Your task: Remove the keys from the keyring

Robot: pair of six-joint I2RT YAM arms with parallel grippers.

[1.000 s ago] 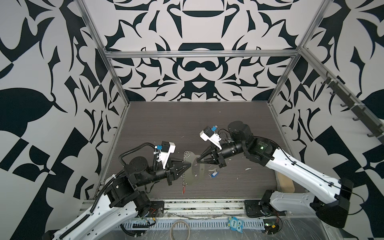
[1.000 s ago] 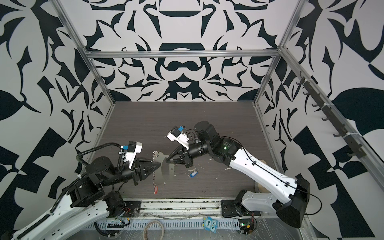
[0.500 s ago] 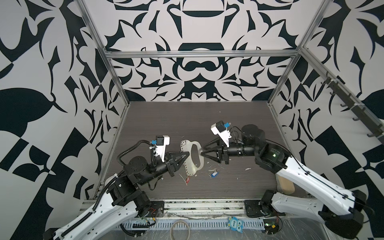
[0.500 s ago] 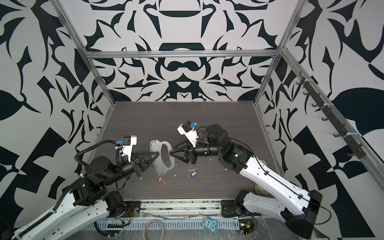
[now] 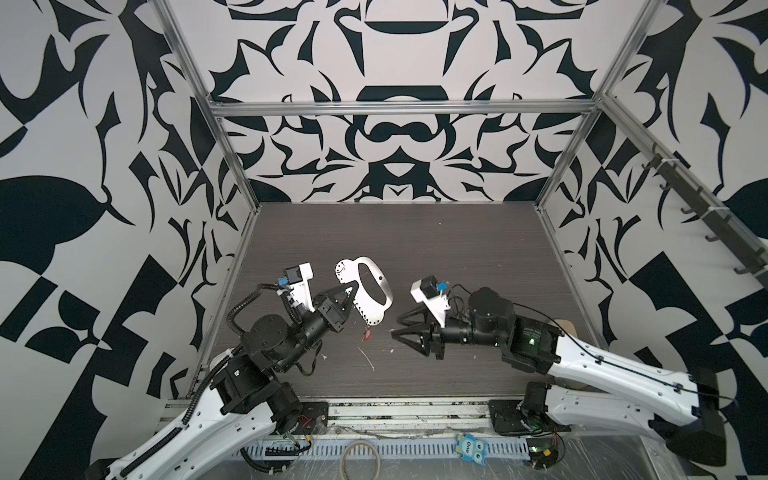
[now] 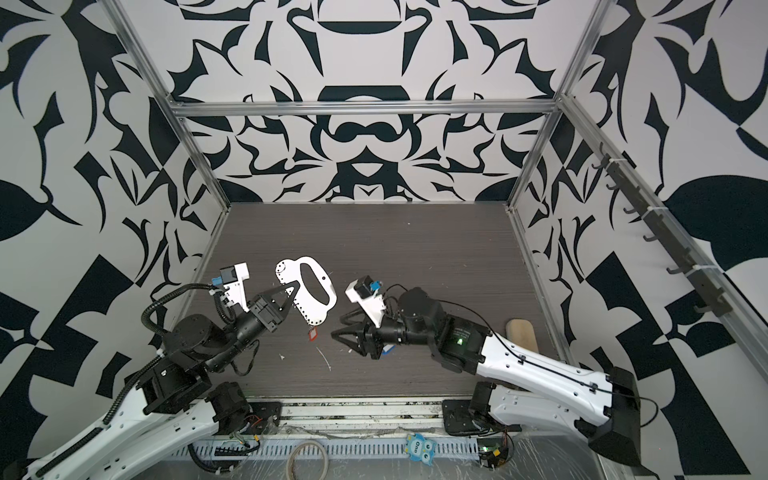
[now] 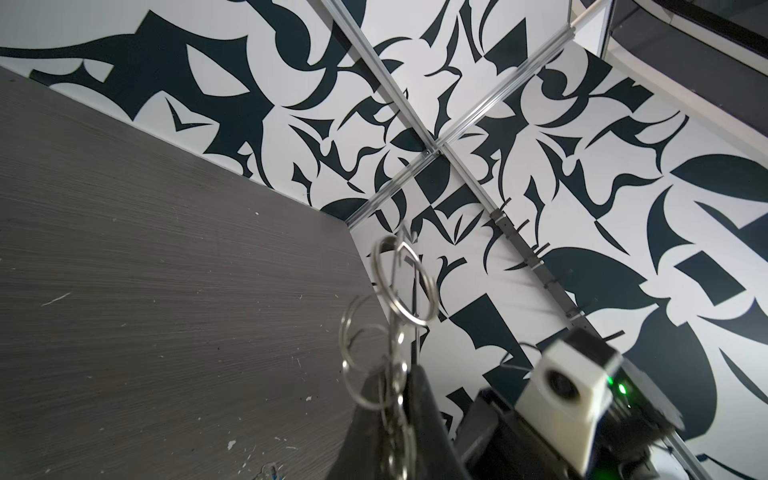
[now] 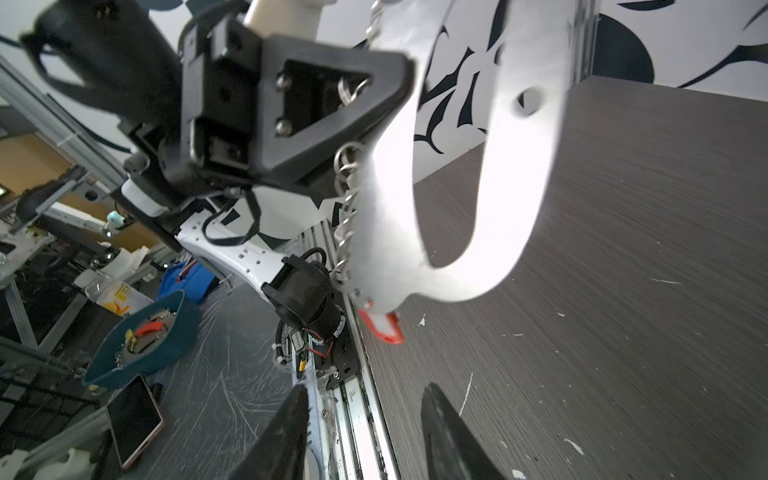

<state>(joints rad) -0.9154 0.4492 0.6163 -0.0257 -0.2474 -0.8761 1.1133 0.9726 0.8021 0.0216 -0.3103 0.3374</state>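
Left hand [image 5: 354, 291] is clamped on the straight, ring-lined edge of the keyring [image 5: 365, 318], holding it tilted above the worktop [image 5: 415, 249]. Right hand [image 5: 397, 327] hangs half-open and empty, close by but apart. Red-tagged key [image 5: 367, 334] dangles from the plate's lower end; a blue tag [image 6: 388, 350] shows beneath that hand.

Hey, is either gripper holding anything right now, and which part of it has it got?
The left gripper holds the keyring, pinched on its ring-lined straight edge. The right gripper is open and holds nothing.
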